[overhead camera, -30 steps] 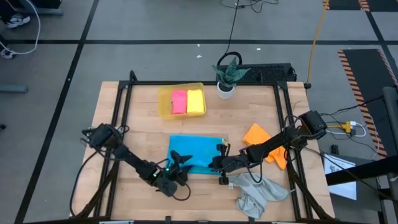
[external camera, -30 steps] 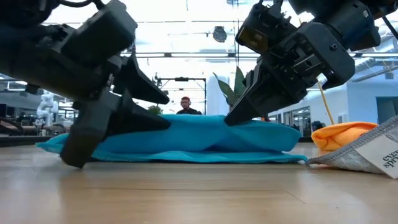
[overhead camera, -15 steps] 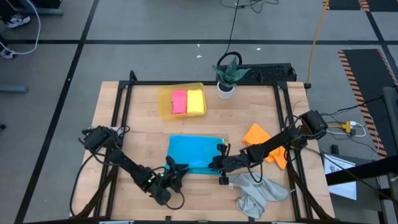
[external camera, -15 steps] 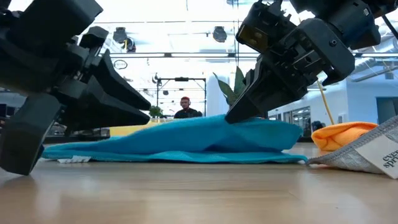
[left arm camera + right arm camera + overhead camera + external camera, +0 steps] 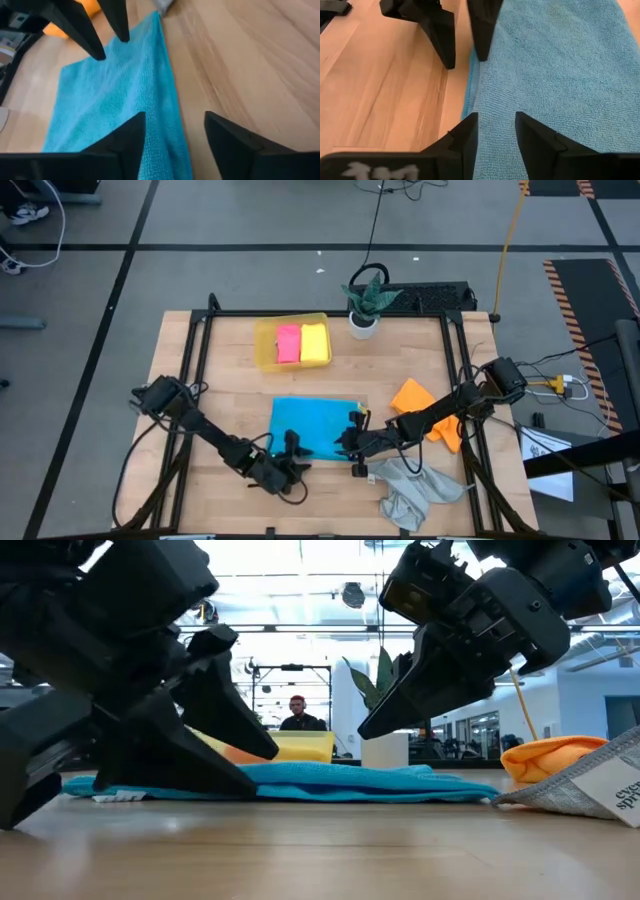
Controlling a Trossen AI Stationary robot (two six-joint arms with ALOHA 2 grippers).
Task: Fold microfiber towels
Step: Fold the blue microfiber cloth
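A bright blue towel (image 5: 315, 427) lies flat on the wooden table (image 5: 230, 390), and its near edge (image 5: 167, 105) looks doubled. My left gripper (image 5: 175, 117) is open and low at that near edge, with one finger over the cloth and one over bare wood. My right gripper (image 5: 495, 116) is open over the towel's right part, and in the low view its fingertip (image 5: 365, 728) hangs clear above the cloth. An orange towel (image 5: 428, 408) and a crumpled grey towel (image 5: 415, 490) lie to the right. Pink (image 5: 288, 343) and yellow (image 5: 315, 342) towels sit in the tray (image 5: 265, 355). My left gripper stands open, slanting down from the near left at the blue towel's near edge (image 5: 167, 105). I cannot tell whether its fingers touch the cloth.
A potted plant (image 5: 368, 305) stands at the far edge, right of the yellow tray. Black frame rails (image 5: 195, 380) run along the table's left and right sides. Bare wood shows at the near left and between tray and blue towel.
My right gripper has let go of the blue towel's raised part, and the cloth has dropped from a hump to lying flat. My left gripper turned and came down lower at the towel's near edge.
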